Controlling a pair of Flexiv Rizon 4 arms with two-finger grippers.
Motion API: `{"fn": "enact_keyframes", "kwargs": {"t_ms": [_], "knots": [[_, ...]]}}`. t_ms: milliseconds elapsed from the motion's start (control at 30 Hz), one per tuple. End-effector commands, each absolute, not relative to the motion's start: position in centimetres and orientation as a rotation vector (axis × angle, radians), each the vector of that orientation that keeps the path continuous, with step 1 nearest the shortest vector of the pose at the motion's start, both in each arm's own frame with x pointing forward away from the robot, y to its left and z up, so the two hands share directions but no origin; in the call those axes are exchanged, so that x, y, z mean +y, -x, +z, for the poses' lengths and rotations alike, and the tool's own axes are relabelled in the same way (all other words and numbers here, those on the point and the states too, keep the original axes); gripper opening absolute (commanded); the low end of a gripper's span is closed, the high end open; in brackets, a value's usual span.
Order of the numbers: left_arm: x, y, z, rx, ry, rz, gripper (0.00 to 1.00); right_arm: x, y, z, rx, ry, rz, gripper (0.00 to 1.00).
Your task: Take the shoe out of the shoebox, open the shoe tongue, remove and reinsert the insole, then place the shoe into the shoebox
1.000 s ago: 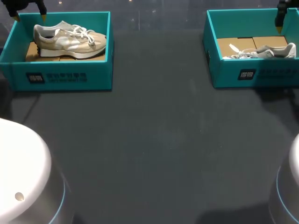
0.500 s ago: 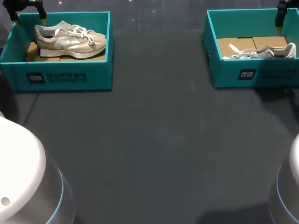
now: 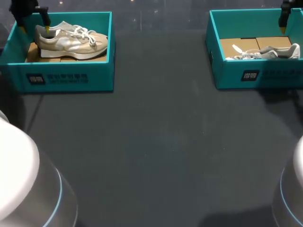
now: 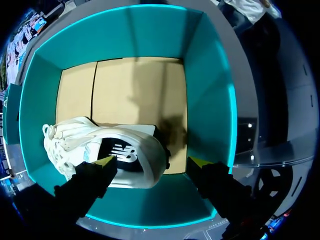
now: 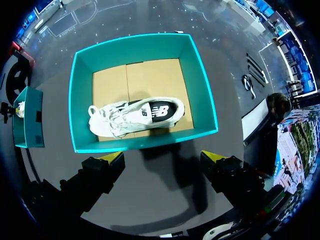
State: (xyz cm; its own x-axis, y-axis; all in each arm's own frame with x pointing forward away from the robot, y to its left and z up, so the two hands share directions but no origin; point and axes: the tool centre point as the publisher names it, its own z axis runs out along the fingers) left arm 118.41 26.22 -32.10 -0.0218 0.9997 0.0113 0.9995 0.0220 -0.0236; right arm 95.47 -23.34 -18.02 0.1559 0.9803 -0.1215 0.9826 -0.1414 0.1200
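A beige and white shoe [image 3: 71,41] sits upright in the teal shoebox [image 3: 66,78] at the table's far left. My left gripper [image 3: 34,28] hangs open over that shoe's heel end. In the left wrist view the shoe [image 4: 80,145] lies on the cardboard floor, its heel between the spread fingers of the left gripper [image 4: 152,162], inside the box [image 4: 205,90]. A white and grey shoe [image 3: 265,52] lies in a second teal box [image 3: 265,75] at the far right. My right gripper [image 3: 284,23] stands open high above that box [image 5: 82,100] and shoe [image 5: 140,115], its own view placing the gripper [image 5: 162,156] short of the near wall.
Dark tabletop [image 3: 161,142] stretches between and in front of the two boxes. My arms' white bases [image 3: 19,165] [image 3: 296,189] fill the near corners. The left box [image 5: 27,117] shows small off to the side in the right wrist view.
My left gripper has come down and a little to the right, into the left box over the shoe's heel. The right arm and both shoes have not moved.
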Motion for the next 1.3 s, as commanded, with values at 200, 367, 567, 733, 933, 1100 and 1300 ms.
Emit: {"fn": "enact_keyframes", "kwargs": {"t_ms": [200, 367, 567, 733, 933, 1100, 1300], "knots": [[26.4, -118.9, -34.1, -2.228, 2.168, -0.021, 0.82, -23.4, -95.4, -18.0, 1.936, -2.252, -0.019, 1.0], [26.7, -118.7, -35.2, -2.215, 2.164, -0.053, 0.76, -23.4, -95.4, -18.0, 1.936, -2.252, -0.019, 1.0], [26.9, -118.6, -36.0, -2.208, 2.155, -0.076, 0.74, -23.4, -95.4, -18.0, 1.936, -2.252, -0.019, 1.0], [27.1, -118.5, -36.5, -2.202, 2.149, -0.085, 0.71, -23.4, -95.4, -18.0, 1.936, -2.252, -0.019, 1.0], [27.3, -118.2, -37.0, -2.194, 2.146, -0.1, 0.58, -23.4, -95.4, -18.0, 1.936, -2.252, -0.019, 1.0], [27.5, -118.1, -37.2, -2.189, 2.143, -0.112, 0.43, -23.4, -95.4, -18.0, 1.936, -2.252, -0.019, 1.0], [27.9, -117.9, -37.3, -2.185, 2.143, -0.116, 0.0, -23.4, -95.4, -18.0, 1.936, -2.252, -0.019, 1.0]]}}
